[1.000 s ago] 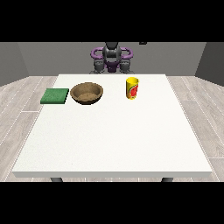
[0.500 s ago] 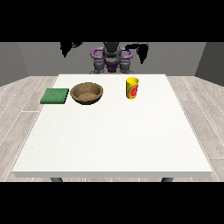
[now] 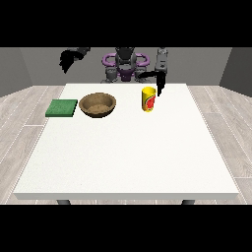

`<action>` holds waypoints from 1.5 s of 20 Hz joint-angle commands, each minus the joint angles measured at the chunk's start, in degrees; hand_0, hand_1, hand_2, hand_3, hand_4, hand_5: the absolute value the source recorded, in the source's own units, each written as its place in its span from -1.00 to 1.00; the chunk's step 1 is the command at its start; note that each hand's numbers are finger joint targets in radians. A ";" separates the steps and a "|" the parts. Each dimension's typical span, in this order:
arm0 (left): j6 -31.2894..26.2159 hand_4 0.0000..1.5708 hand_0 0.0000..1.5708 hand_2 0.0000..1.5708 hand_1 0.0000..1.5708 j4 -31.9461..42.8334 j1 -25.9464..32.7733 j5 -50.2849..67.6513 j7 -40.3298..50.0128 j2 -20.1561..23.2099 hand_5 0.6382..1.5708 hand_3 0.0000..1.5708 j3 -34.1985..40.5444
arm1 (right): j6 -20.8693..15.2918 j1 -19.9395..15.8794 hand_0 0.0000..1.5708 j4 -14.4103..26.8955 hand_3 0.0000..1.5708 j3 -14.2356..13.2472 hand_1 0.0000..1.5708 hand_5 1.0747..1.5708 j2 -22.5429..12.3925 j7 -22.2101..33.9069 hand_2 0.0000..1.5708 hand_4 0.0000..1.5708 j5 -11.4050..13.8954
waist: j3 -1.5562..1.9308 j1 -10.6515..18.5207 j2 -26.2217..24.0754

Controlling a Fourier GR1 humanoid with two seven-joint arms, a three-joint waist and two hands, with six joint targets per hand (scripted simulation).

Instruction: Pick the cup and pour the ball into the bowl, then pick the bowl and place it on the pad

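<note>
A yellow cup (image 3: 148,100) with a red mark stands upright on the white table (image 3: 128,157), right of centre at the back. The ball does not show. A brown bowl (image 3: 98,104) sits to the cup's left, and a green pad (image 3: 62,108) lies flat beyond it near the table's left edge. The hand at the view's right (image 3: 159,82) hangs just above and behind the cup's right rim, fingers pointing down and thumb spread towards the left, holding nothing. The hand at the view's left (image 3: 68,59) is raised high above the table's back left corner, well clear of the pad, and holds nothing.
The robot's torso (image 3: 125,66) stands behind the table's far edge. A wide stretch of bare white table lies in front of the bowl, cup and pad. Grey wooden floor surrounds the table.
Both arms have come down into view from above. The hand at the view's right has swung down to just above the cup. The other has come down and moved outwards to the left.
</note>
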 commanded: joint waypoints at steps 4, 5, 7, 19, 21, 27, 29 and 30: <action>-3.68 -0.86 -1.00 -1.00 -1.00 13.62 -3.64 0.62 -8.58 1.31 0.71 -1.00 2.23 | 4.55 -1.06 -1.00 8.57 -1.00 -5.47 -1.00 0.95 -4.03 -3.94 -1.00 -0.15 -3.19 | 0.00 0.60 -0.77; 1.04 -0.82 -1.00 -1.00 -1.00 16.26 -5.64 -1.01 -8.32 -1.96 0.70 -1.00 1.74 | 4.30 -1.83 -1.00 6.76 -1.00 -4.63 -1.00 0.96 -3.94 -1.53 -1.00 -0.15 -3.81 | 0.00 -1.27 -0.66; -3.23 -0.79 -1.00 -1.00 -1.00 21.06 -6.52 1.14 -14.16 2.00 0.68 -1.00 5.21 | 5.16 -1.16 -1.00 7.66 -1.00 -4.56 -1.00 0.97 -3.55 -4.29 -1.00 -0.15 -3.48 | -0.01 -0.81 0.88; 5.93 0.67 0.47 1.00 0.47 38.93 -12.15 -2.22 -25.85 3.93 0.79 1.00 9.51 | 8.62 -2.58 -1.00 3.53 -0.85 -5.20 -1.00 0.99 -6.36 -1.82 -1.00 -0.17 -7.22 | -0.06 -7.05 3.77; 8.57 0.69 0.59 1.00 0.59 39.62 -12.03 -3.85 -27.06 1.60 0.83 1.00 7.92 | 10.56 -4.73 -1.00 7.21 -0.80 -9.48 -1.00 0.99 -10.10 0.29 -1.00 -0.18 -11.35 | -0.02 -6.39 3.90; 11.36 0.79 0.63 1.00 0.63 40.45 -13.82 -6.39 -21.82 2.47 0.67 1.00 5.86 | 13.98 -2.02 -1.00 14.38 -0.81 -13.16 -1.00 0.98 -11.87 -4.16 -1.00 -0.20 -11.91 | 0.04 -4.08 -1.29; 16.92 0.77 0.62 1.00 0.62 39.60 -14.05 -10.57 -16.86 -0.63 0.71 1.00 2.08 | 13.19 -2.84 -1.00 16.02 -0.66 -13.15 -1.00 0.99 -13.45 1.68 -1.00 -0.19 -13.28 | 0.07 -3.40 -6.38; 18.07 0.78 0.61 1.00 0.61 39.72 -15.43 -11.30 -15.94 0.50 0.70 1.00 2.22 | 12.64 -1.89 -1.00 15.09 -0.63 -12.44 -1.00 0.98 -12.93 2.51 -1.00 -0.19 -12.71 | 0.06 -3.81 -7.17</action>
